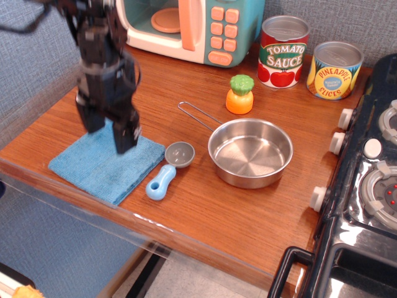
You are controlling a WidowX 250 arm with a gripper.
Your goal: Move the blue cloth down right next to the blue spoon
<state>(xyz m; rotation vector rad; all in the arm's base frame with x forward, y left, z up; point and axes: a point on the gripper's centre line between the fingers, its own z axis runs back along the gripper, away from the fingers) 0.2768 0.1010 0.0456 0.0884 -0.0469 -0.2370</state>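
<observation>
The blue cloth point(99, 167) lies flat near the table's front left edge, its right edge just left of the blue spoon point(162, 179). The spoon has a light-blue handle and a round grey bowl point(180, 154) and lies between the cloth and the steel pan. My gripper point(108, 133) hangs over the cloth's far part. Its two black fingers point(127, 138) are spread apart with nothing between them. It looks lifted slightly off the cloth and is motion-blurred.
A steel pan point(250, 152) with a wire handle sits right of the spoon. A toy pineapple-like piece point(240, 94), two cans point(283, 52), and a toy microwave point(186, 28) stand at the back. A black stove point(366, 180) is on the right. The table's front edge point(124, 208) is close to the cloth.
</observation>
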